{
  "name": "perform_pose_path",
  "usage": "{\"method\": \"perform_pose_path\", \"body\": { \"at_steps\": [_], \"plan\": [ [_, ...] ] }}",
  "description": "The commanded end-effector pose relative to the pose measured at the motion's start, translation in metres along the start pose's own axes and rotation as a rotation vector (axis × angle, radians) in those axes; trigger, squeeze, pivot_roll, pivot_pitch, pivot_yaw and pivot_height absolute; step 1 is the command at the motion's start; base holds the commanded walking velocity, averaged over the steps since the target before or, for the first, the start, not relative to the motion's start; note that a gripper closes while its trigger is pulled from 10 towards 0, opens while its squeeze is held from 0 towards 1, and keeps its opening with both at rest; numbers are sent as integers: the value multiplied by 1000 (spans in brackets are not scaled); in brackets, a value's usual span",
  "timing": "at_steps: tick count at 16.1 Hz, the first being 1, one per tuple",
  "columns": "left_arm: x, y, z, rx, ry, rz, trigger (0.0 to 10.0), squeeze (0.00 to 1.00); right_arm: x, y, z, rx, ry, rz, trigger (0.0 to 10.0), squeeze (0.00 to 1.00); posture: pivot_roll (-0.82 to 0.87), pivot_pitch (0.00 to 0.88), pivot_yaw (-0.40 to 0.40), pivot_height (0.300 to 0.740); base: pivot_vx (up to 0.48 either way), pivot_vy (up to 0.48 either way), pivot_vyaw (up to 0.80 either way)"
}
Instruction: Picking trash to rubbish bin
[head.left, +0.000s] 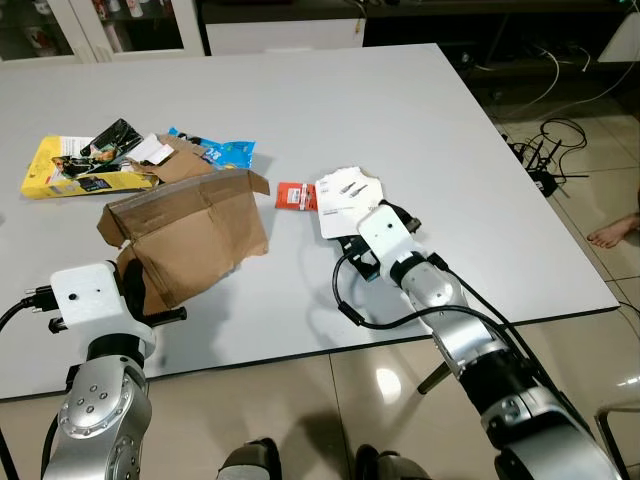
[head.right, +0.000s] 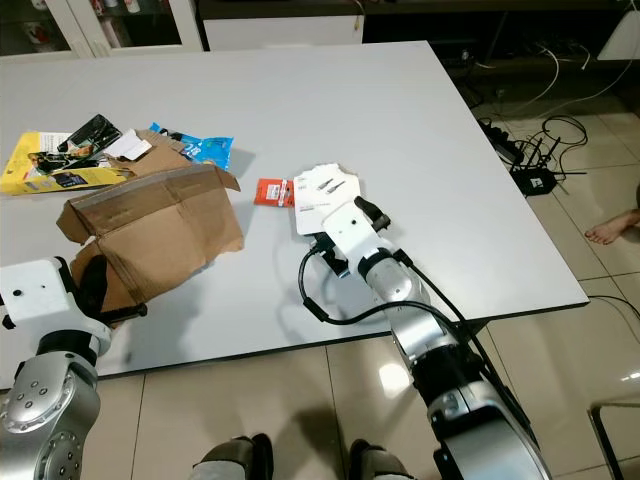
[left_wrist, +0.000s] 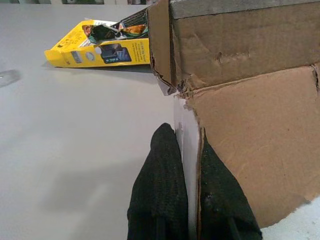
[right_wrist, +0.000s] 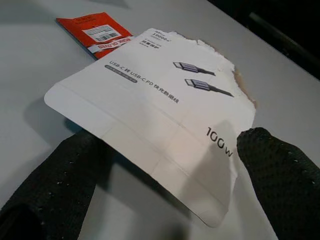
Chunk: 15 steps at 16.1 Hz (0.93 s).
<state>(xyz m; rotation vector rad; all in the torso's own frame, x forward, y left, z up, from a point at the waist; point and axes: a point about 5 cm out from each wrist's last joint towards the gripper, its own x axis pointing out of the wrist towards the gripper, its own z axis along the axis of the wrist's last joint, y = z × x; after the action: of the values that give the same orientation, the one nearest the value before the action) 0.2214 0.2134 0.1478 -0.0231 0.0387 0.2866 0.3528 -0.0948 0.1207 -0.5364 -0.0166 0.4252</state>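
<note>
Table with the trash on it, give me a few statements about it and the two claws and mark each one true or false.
1. The left claw is shut on an edge of the torn cardboard box. True.
2. The right claw is shut on the red packet. False: it is open, its fingers either side of the white cable package; the red packet lies untouched beside it.
3. The yellow package lies on the table beyond the box. True.
4. The white package pictures batteries. False: it pictures USB-C cable plugs.
5. The blue wrapper lies on the floor. False: it is on the table.
</note>
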Motion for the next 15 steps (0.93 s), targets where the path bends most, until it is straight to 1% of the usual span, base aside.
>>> {"method": "perform_pose_path", "body": {
  "at_steps": [1, 4, 5, 6, 7, 8, 9, 11, 12, 14, 15],
  "plan": [
    [-2, 0, 2, 0, -7, -3, 10000, 0, -1, -2, -12, -40, 59, -18, 10000, 71, 84, 170, 13, 740, 0, 0, 0],
    [-3, -1, 2, -1, -7, -2, 10000, 0, 0, -15, -12, -67, 56, -104, 10000, 67, 84, 170, 13, 740, 0, 0, 0],
    [-3, -1, 2, -1, -6, -2, 10000, 0, 0, -16, -12, -62, 52, -109, 10000, 63, 84, 170, 13, 740, 0, 0, 0],
    [-3, -1, 2, 1, -6, -1, 10000, 0, 0, -16, -11, -50, 42, -98, 10000, 35, 84, 170, 13, 740, 0, 0, 0],
    [-3, -1, 2, 5, -2, -2, 10000, 0, -1, -12, -12, -2, 42, -59, 10000, 20, 84, 170, 13, 740, 0, 0, 0],
    [-3, -1, 2, 8, 0, -3, 10000, 0, -3, -9, -13, 21, 38, -24, 10000, 4, 84, 170, 13, 740, 0, 0, 0],
    [-3, 1, 1, 16, 5, -2, 10000, 0, -7, 0, -11, 59, 13, 64, 10000, 0, 82, 175, 15, 740, 0, 0, 0],
    [-3, 2, 1, 17, 8, -2, 10000, 0, -12, 6, -7, 95, 0, 165, 10000, 0, 80, 174, 18, 740, 0, 0, 0],
    [-3, 1, 1, 16, 8, -6, 10000, 0, -14, 11, -5, 99, -8, 218, 10000, 0, 78, 172, 21, 740, 0, 0, 0],
    [-2, 0, 1, 16, 7, -13, 10000, 0, -17, 19, -3, 89, -10, 279, 10000, 0, 76, 170, 22, 740, 0, 0, 0],
    [-1, -1, 1, 16, 7, -14, 10000, 0, -16, 22, -4, 86, -9, 275, 10000, 0, 77, 170, 22, 740, 0, 0, 0]
  ]
}}
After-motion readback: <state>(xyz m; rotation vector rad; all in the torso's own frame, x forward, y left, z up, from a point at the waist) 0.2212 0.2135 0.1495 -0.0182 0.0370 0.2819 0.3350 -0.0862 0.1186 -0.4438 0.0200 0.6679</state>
